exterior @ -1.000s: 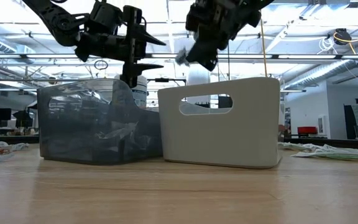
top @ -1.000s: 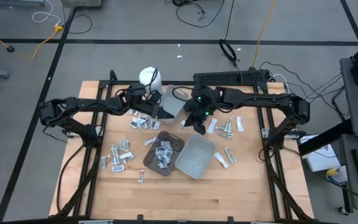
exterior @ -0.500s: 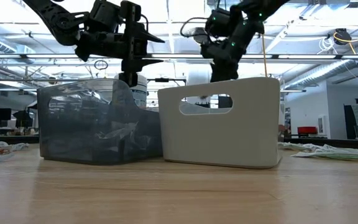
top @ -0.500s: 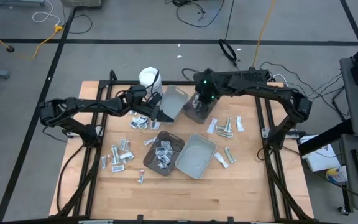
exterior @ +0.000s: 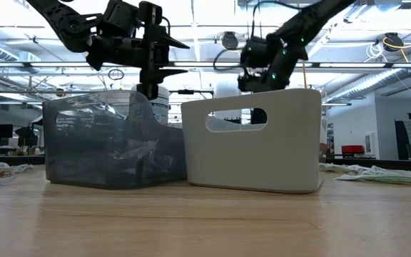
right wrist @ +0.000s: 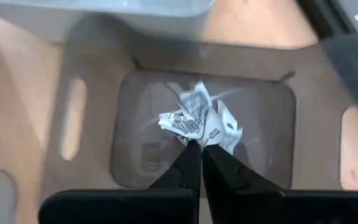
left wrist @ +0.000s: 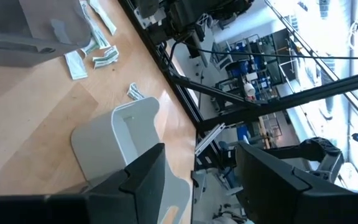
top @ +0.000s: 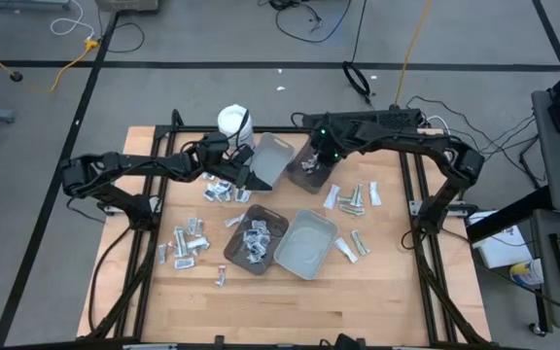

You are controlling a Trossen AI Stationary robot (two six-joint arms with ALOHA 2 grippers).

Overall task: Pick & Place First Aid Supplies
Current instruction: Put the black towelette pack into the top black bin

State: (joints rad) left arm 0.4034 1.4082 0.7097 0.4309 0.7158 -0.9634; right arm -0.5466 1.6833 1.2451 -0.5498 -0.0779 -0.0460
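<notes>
Right tool (right wrist: 201, 149) points down over brown translucent tray (top: 311, 167) at upper centre, fingers pinched on crinkled white packets (right wrist: 197, 121). Left tool (top: 251, 178) hovers mid-left, fingers apart. More flat packets (top: 191, 241) scattered on wood surface (top: 358, 301).

Wooden table (top: 290, 301) carried, near its centre, a pale grey tray (top: 305, 244) touching a dark smoky tray (top: 257, 239), with another grey tray (top: 272, 158) and a brown tray (top: 311, 172) farther back, and a white round tub (top: 232, 121) at the rear edge.
</notes>
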